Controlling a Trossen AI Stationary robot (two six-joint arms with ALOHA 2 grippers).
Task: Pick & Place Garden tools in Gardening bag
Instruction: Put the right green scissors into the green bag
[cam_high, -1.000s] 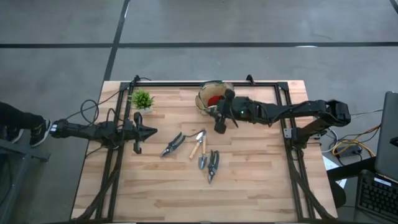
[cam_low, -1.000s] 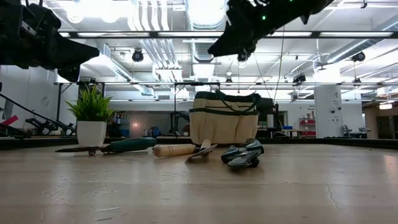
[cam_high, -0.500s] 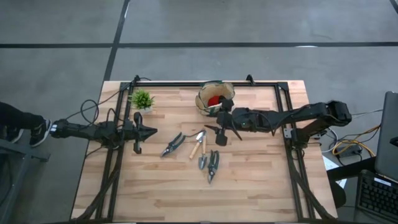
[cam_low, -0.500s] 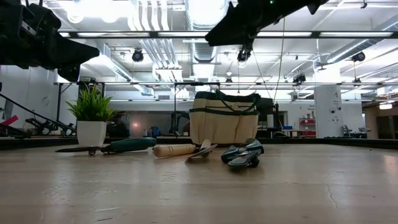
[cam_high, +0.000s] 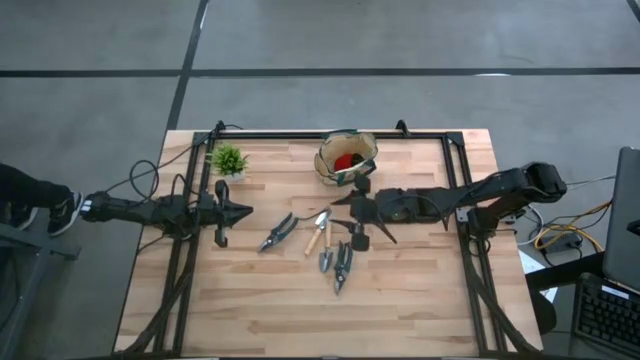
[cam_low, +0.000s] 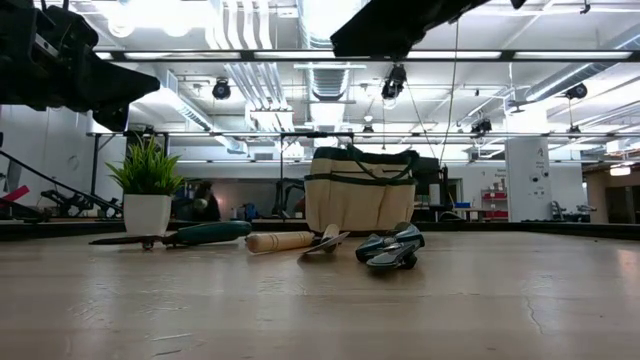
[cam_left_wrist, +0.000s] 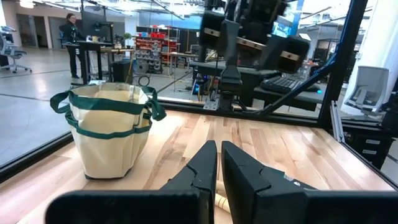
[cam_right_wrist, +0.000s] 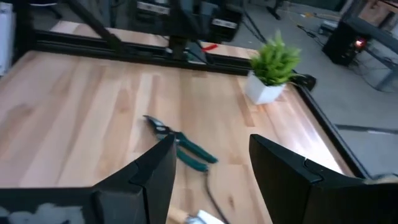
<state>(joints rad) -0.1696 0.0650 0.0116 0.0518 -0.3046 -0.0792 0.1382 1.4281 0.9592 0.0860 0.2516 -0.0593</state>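
Four garden tools lie loose on the wooden table (cam_high: 250, 300), all on the near side of the gardening bag (cam_high: 346, 156), which stands upright w/ its mouth open at the table's far edge. A red-headed piece (cam_high: 345, 159) already sits inside the bag.

Nearest the bag is the trowel (cam_high: 318, 230), wooden handle, metal blade, with another wooden-handled tool right by it. Just beside it, on the side away from the potted plant (cam_high: 228, 159), lies one pair of pruners (cam_high: 342, 265). The other pruners (cam_high: 277, 231) lie on the plant side of the trowel, a bit apart.

Your right gripper (cam_high: 360, 236) hangs in the air between the bag and the trowel, fingers part open, nothing held. Your left gripper (cam_high: 222, 212) waits near the plant, well apart from the bag, fingers pressed together and empty.

Handling, as a judgement: all four look rigid & fairly light. Metal blades prob. slick; pruner handles look coated, so grippier. Take the trowel on its wooden handle, roughly mid-length, so it doesn't tip blade-down. Take pruners across both handles together, or they may swing open. The bag is soft fabric, so its rim may give if you bump it; drop in from above.
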